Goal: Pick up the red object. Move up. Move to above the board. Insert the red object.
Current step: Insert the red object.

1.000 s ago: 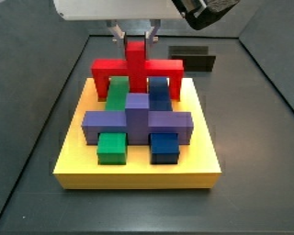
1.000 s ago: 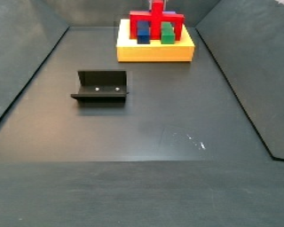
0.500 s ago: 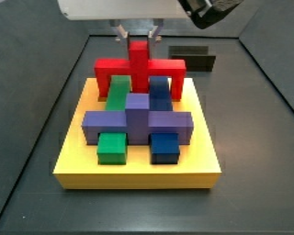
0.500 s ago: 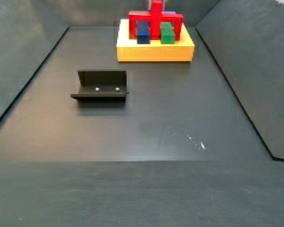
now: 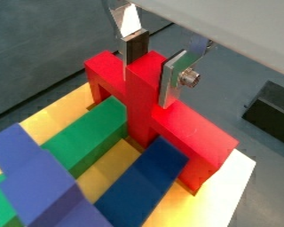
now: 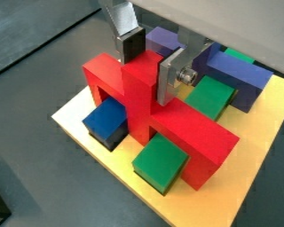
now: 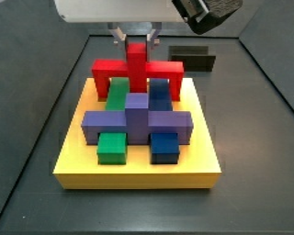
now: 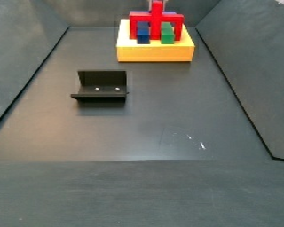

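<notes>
The red object (image 7: 137,67) stands at the far end of the yellow board (image 7: 137,174), its bar bridging a green block (image 7: 117,90) and a blue block (image 7: 158,89), with its legs down at the board's surface. My gripper (image 7: 136,41) hangs straight over it and is shut on the central upright post. Both wrist views show a dark pad and a silver plate pressed against opposite sides of the post: gripper (image 5: 154,69), red object (image 5: 186,137), gripper (image 6: 151,66), red object (image 6: 192,142). A side view shows the board (image 8: 156,53) far back with the red object (image 8: 156,19) on it.
A purple cross-shaped block (image 7: 137,119) fills the board's middle, and the same green block (image 7: 111,147) and blue block (image 7: 165,147) run under it to the front. The dark fixture (image 8: 100,86) stands on the grey floor, apart from the board. Dark walls ring the floor.
The red object and my gripper have sunk very slightly towards the board. Nothing else has moved.
</notes>
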{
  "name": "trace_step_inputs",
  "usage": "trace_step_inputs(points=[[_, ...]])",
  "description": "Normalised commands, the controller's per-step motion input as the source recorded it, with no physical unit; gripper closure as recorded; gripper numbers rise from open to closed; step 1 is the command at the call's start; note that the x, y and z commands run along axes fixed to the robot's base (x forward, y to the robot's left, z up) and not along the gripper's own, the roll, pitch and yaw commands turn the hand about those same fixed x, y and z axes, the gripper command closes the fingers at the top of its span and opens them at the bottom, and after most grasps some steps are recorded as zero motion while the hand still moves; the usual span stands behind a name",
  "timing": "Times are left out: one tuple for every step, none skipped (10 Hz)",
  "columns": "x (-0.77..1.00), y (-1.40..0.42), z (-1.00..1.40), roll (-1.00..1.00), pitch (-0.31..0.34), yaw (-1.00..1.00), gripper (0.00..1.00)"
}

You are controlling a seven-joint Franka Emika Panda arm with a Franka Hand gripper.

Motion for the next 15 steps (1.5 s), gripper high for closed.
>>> trace_step_inputs(points=[[0.00,0.00,-0.23,0.00,-0.001,0.00,1.00],[0.03,0.00,-0.33,0.00,0.000,0.00,1.00],[0.24,0.00,-0.37,-0.07,0.000,0.00,1.00],[0.06,0.00,-0.01,-0.01,0.023,-0.02,1.00],[0.11,0.00,0.00,0.00,0.043,-0.02,1.00],[0.15,0.02,-0.12,-0.20,0.014,-0.05,1.00],[0.25,0.09,-0.09,-0.42,0.014,0.00,1.00],[0.21,0.10,-0.07,-0.45,0.010,0.00,1.00],[0.13,0.06,-0.05,-0.45,0.000,0.00,1.00],[0.09,0.00,-0.08,-0.31,0.010,0.00,1.00],[0.00,0.00,-0.09,-0.27,0.000,0.00,1.00],[0.00,0.00,-0.18,-0.17,0.000,0.00,1.00],[-0.12,-0.02,-0.33,-0.09,0.003,0.00,1.00],[-0.13,-0.02,-0.22,-0.13,0.000,0.00,1.00],[0.00,0.00,0.00,-0.23,0.000,0.00,1.00]])
